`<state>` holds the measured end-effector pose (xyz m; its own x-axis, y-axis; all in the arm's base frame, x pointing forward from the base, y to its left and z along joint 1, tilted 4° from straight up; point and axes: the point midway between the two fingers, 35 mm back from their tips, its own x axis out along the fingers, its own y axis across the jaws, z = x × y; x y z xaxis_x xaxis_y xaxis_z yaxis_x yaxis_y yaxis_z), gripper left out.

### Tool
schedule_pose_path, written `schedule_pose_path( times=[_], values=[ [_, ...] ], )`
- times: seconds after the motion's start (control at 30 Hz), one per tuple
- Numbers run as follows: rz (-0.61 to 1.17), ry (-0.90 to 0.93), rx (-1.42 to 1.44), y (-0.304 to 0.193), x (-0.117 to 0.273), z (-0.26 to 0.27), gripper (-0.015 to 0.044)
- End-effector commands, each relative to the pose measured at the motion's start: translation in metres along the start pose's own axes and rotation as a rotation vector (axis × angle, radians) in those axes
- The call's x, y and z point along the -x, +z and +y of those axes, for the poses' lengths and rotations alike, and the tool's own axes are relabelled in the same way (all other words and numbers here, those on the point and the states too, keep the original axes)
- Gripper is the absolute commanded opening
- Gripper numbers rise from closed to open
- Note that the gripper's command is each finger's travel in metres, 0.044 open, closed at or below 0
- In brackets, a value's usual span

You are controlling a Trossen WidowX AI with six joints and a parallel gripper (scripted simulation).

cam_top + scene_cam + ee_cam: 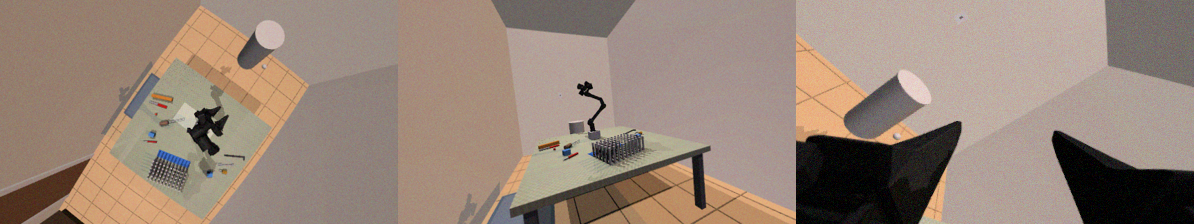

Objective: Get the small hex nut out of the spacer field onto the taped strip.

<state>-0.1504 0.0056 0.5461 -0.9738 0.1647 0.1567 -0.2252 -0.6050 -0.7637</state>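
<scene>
The standing metal spacers (168, 175) (619, 149) form a dense upright block on the table. The blue taped strip (173, 158) (591, 154) runs along one side of them. The hex nut cannot be made out. A black rod with a bent end (234, 156) (630, 131) lies on the table, with a thin grey tool (225, 164) beside it. A brown-handled tool (164, 122) (568, 146) and two red-handled tools (162, 106) (151, 142) lie on the other side. My gripper (224, 112) (1007, 130) is open and empty, raised high above the table, away from the spacers.
An orange bar (162, 97) (548, 144), blue blocks (151, 134) (209, 174) (566, 152), a small yellow object (224, 171) and a tiny red piece (156, 114) are on the table. A large grey cylinder (253, 48) (878, 110) stands beyond the table.
</scene>
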Motion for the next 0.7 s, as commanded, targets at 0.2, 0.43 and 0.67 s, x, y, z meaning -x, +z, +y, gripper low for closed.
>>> schedule_pose_path(
  times=[0.2,0.43,0.67],
  values=[
    [-0.160,0.023,-0.034,0.040,0.007,0.028,0.0440],
    [-0.450,0.099,-0.111,0.103,0.043,0.077,0.0440],
    [-0.704,0.220,-0.209,0.150,0.097,0.122,0.0440]
  ],
)
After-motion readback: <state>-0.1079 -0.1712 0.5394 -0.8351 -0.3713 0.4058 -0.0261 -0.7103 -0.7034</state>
